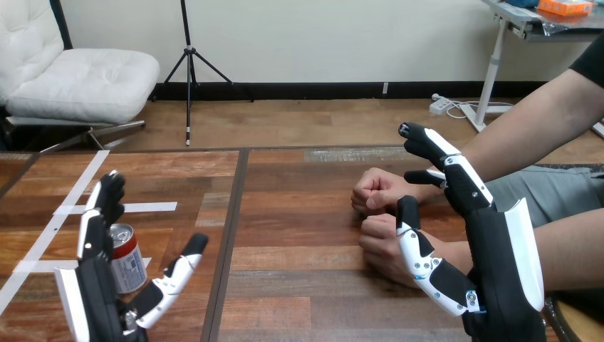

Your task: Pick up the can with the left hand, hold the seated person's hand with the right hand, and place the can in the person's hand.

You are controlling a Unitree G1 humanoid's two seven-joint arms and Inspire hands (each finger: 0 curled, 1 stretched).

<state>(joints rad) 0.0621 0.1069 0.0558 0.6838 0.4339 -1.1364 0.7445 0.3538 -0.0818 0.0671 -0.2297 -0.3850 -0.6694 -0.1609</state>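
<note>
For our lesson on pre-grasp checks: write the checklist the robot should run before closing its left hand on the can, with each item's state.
1. Can upright on the wooden table: ok.
2. Left hand open beside can: ok.
3. Left hand touching can: cannot tell.
4. Right hand curled round the person's nearer hand: not ok, open beside it.
5. That hand and the person's farther hand open to receive: not ok, both fisted.

The print on the can cannot be read
</note>
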